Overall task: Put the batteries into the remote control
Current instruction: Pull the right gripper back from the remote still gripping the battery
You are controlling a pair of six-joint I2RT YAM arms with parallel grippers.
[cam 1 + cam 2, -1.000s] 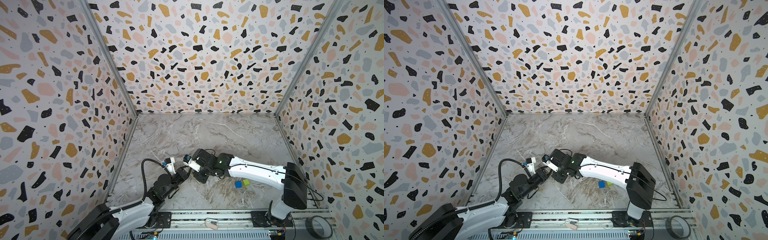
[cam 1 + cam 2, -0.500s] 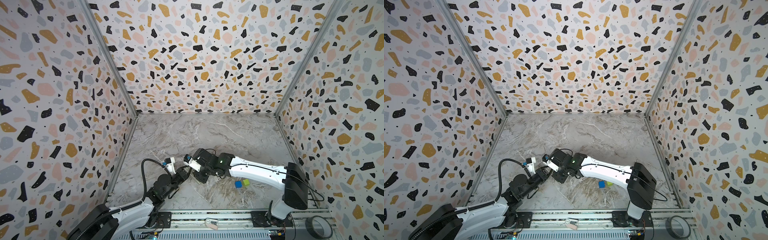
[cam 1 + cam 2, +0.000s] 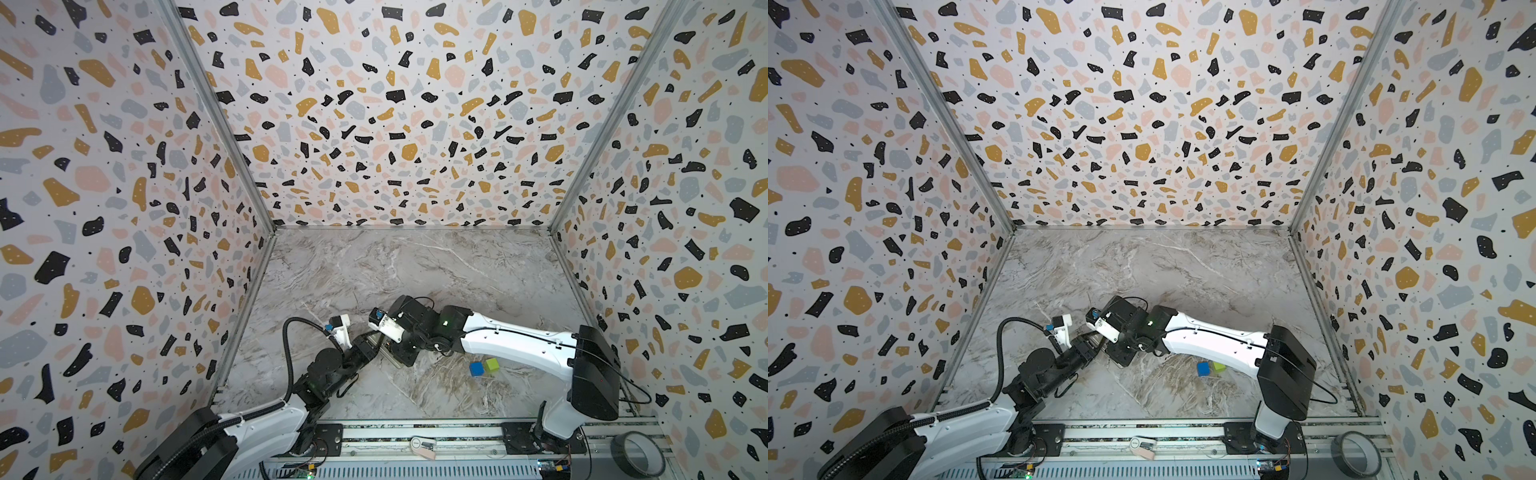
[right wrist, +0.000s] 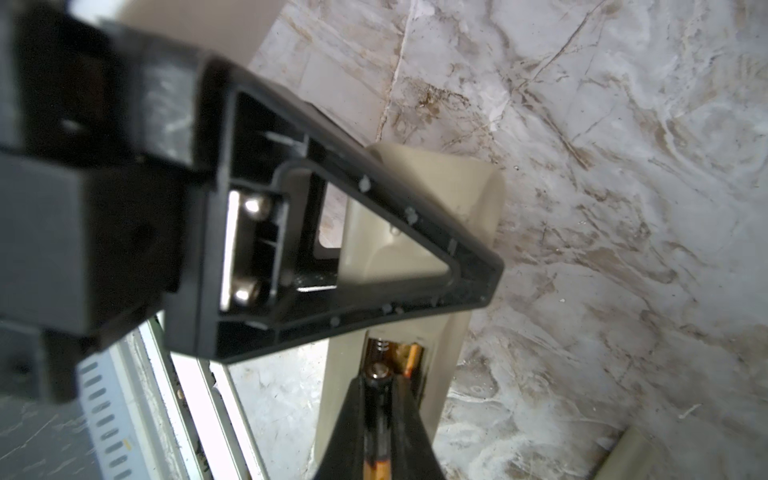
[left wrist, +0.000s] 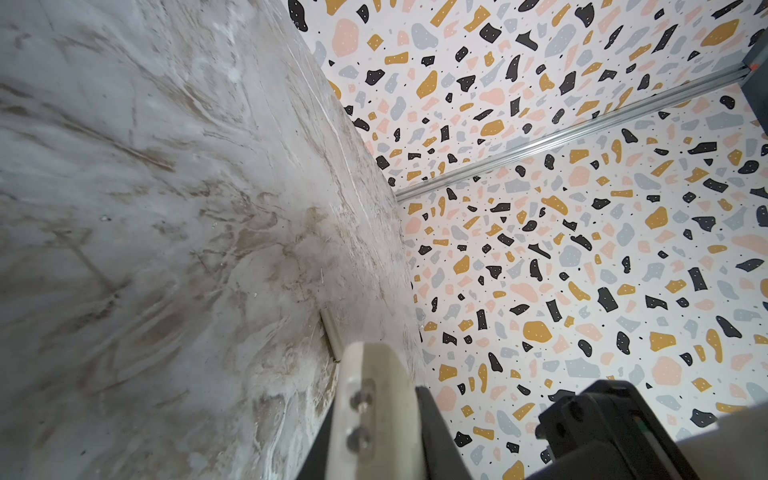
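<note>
Low over the marble tabletop [image 3: 415, 270] near six o'clock, we see the right gripper [image 3: 400, 353] pinched narrow on a battery [image 4: 376, 463] at the remote's open recess [image 4: 395, 353] and the left gripper clamped on the remote.

No legible text, brand, number or sign in any view, remote control [image 4: 465, 195] back without readable marking, small tag [image 3: 422, 444] on front rail [image 3: 457, 434] too blurred to read.

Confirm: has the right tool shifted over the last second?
No: the right tool lies just where it was, judged against the blue cube in a top view.
</note>
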